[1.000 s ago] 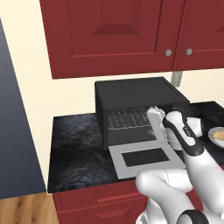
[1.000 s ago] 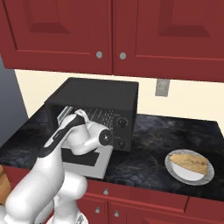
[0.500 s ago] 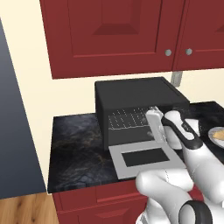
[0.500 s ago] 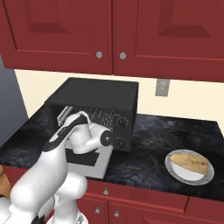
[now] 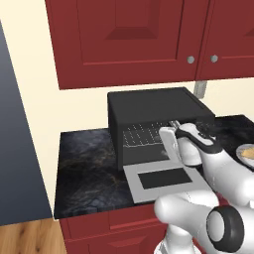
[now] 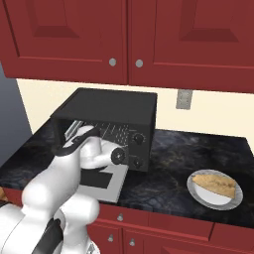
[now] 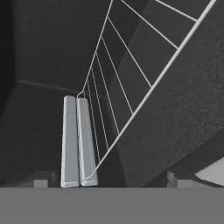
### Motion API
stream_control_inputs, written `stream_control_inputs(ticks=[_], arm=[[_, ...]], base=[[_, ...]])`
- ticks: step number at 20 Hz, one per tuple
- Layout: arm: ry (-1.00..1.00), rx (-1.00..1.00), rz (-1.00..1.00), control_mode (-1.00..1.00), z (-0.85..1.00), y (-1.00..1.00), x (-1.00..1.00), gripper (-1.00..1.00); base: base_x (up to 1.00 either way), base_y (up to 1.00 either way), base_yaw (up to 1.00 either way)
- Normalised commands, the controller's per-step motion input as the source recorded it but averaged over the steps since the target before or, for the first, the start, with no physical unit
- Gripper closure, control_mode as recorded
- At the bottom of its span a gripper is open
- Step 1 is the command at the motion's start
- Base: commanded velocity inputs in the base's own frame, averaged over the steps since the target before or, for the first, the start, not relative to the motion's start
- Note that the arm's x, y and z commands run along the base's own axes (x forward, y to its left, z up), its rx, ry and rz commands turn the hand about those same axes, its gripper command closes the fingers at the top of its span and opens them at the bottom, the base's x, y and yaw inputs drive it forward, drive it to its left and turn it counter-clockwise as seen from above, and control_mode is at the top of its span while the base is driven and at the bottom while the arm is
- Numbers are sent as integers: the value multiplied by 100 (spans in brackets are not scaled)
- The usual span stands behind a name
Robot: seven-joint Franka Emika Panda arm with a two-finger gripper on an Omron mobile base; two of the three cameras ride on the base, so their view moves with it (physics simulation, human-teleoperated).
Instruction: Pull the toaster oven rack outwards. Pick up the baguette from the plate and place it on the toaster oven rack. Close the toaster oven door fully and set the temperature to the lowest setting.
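Claw (image 5: 171,141) advanced into toaster oven (image 5: 154,106), baguette (image 6: 214,182) on plate (image 6: 198,192)

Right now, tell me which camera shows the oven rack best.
The hand view: the rack runs across it close up, its wires and front edge bar distinct inside the dark oven. The left base view shows the rack as a small grid in the oven opening, partly behind the arm. The right base view gives just a glimpse.

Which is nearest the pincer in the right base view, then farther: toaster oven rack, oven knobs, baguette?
1. toaster oven rack, right at the pincer in the oven mouth.
2. oven knobs, on the front panel to the right.
3. baguette, on the plate far right.
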Motion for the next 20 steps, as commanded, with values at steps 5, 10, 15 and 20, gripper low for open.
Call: stream_control_inputs(ticks=[5,10,15,20], arm=[[0,2,-8,-100,-14,22,24,-100],[0,6,-11,-100,-7,4,24,-100],[0,3,-3,-100,0,-3,15,-100],[4,0,0,-100,0,-6,14,-100]], base=[[0,0,0],[0,0,0],[0,0,0],[0,0,0]])
